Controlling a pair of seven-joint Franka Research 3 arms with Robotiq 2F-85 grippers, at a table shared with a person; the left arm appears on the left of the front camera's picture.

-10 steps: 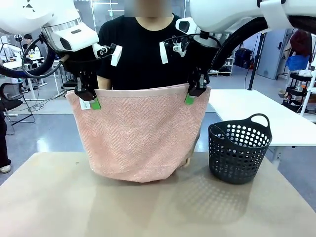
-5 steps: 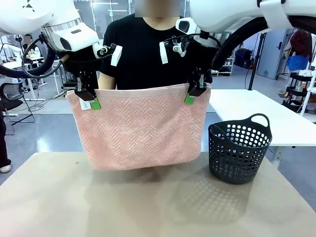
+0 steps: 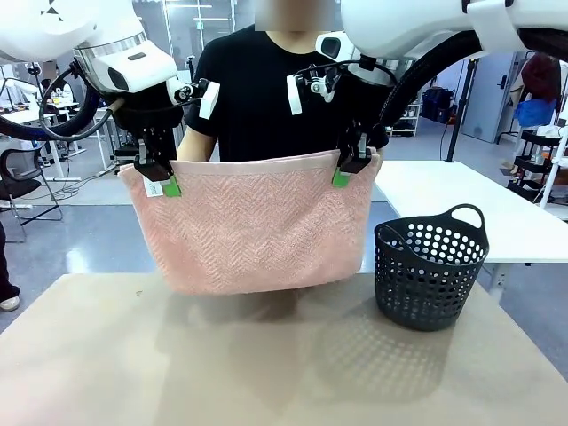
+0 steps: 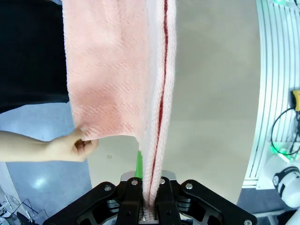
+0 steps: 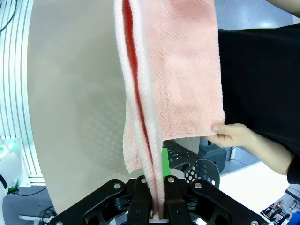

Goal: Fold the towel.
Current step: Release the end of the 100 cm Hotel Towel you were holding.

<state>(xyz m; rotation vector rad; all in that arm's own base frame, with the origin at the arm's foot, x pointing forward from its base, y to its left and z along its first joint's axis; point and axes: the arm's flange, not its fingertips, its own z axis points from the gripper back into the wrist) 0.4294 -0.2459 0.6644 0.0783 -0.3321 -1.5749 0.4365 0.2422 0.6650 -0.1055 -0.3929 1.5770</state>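
A light brown counter fills the foreground of a workshop room, with a person in a black T-shirt standing at its far side. The salmon-pink towel hangs spread in the air between the two arms, above the counter's far part and in front of the person, its lower edge apparently clear of the surface. The robot's left hand is closed tight on one top corner, just beside a small white label, and the robot's right hand is closed tight on the other top corner, so the plain hem band runs nearly level between them. In the wrist views the cloth hangs in two layers: one runs straight from the pinching pads, and the other, on the person's side, is held at its corners by the person's fingers. A black perforated basket stands on the counter just beside the towel's right-hand edge.
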